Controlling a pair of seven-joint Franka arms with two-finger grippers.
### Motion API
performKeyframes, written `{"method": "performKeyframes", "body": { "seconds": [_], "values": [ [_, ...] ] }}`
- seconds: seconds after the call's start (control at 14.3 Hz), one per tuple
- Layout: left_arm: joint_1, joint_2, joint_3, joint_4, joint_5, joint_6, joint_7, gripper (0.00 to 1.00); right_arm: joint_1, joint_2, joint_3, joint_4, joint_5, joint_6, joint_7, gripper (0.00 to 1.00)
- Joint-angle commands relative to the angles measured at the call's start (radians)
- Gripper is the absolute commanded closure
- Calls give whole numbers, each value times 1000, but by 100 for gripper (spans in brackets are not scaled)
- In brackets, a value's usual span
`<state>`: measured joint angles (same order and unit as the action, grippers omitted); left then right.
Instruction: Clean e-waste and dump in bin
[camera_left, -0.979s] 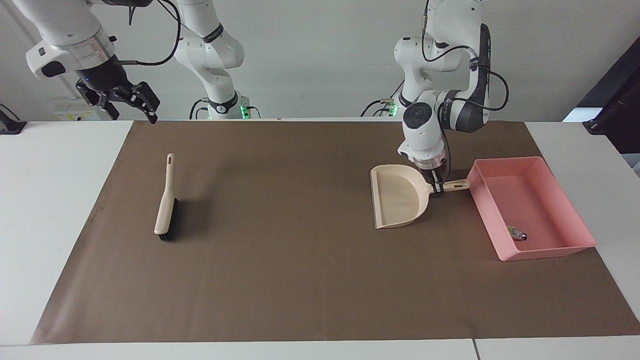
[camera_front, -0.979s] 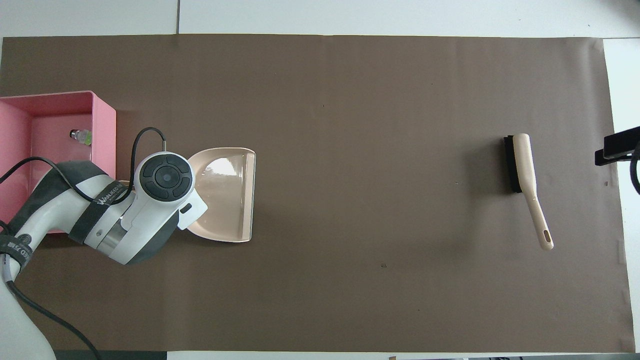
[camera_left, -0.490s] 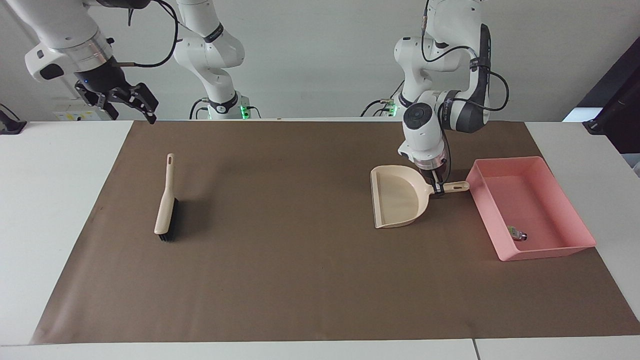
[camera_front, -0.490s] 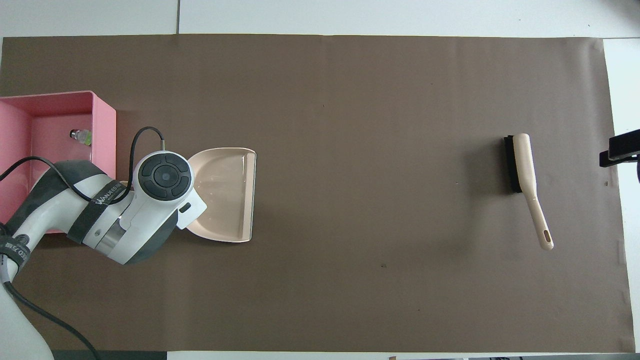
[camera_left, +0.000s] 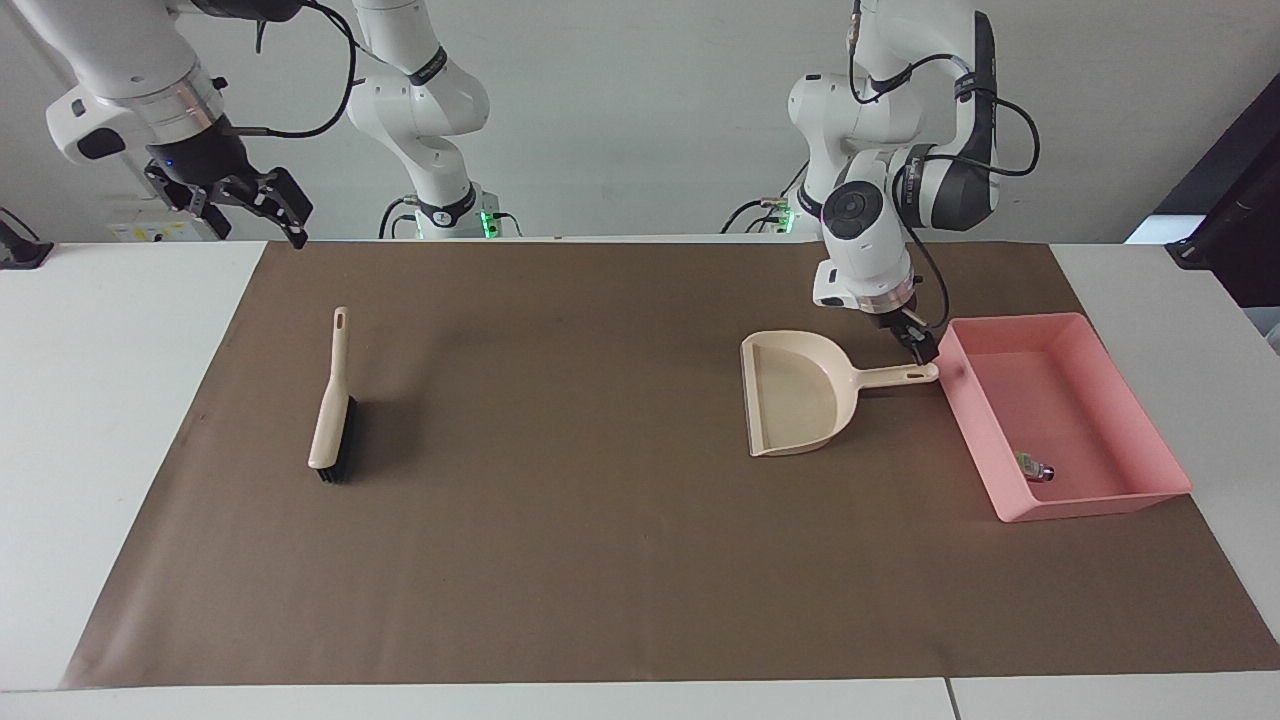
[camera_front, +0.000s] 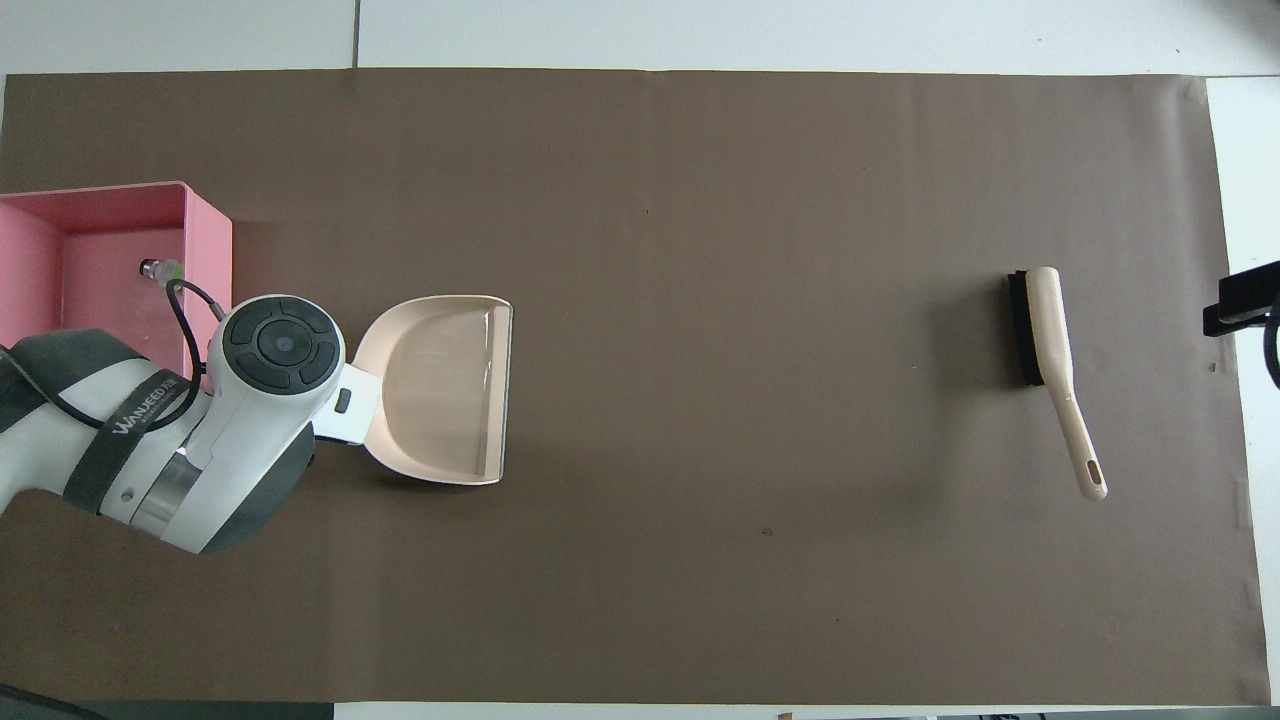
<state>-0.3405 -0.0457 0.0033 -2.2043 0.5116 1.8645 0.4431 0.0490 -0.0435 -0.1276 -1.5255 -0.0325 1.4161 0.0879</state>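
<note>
- We find the pink bin (camera_left: 1120, 500) on the brown mat (camera_left: 600, 560) at the left arm's end of the table; it holds the e-waste (camera_left: 1034, 466), a small grey piece with green marks, against its wall nearest the dustpan.
- The beige dustpan (camera_left: 795, 395) lies flat beside the bin, pan empty, handle tip just beside the bin wall.
- Our left gripper (camera_left: 918, 344) hangs over the handle end, clear of it; we cannot tell how its fingers stand.
- Our right gripper (camera_left: 262, 205) waits raised at the right arm's end, fingers apart.
- The hand brush (camera_left: 330, 410) lies on the mat below it.
</note>
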Motion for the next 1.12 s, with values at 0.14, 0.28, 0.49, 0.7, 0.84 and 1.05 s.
{"method": "performKeyframes", "body": {
  "seconds": [0.14,0.28,0.49,0.7,0.84,1.05],
  "values": [
    [107,-19,10,40,-180,-19,-176,2,23,-13,-3,-16,-46,9,-40,0],
    [156,-19,12,92,-264,-24,-179,2,23,-13,-3,-18,-44,15,-77,0],
    [237,-16,12,174,-294,-24,-289,2,23,-13,-3,-19,-29,23,-73,0],
    [303,-20,14,276,-430,-54,-354,2,22,-12,-4,-18,22,23,-63,0],
    [324,-14,14,374,-467,-143,-356,2,23,-9,-4,-13,25,21,-56,0],
    [357,-2,15,509,-522,-206,-357,2,25,-10,-3,-15,19,15,-19,0]
  ]
}}
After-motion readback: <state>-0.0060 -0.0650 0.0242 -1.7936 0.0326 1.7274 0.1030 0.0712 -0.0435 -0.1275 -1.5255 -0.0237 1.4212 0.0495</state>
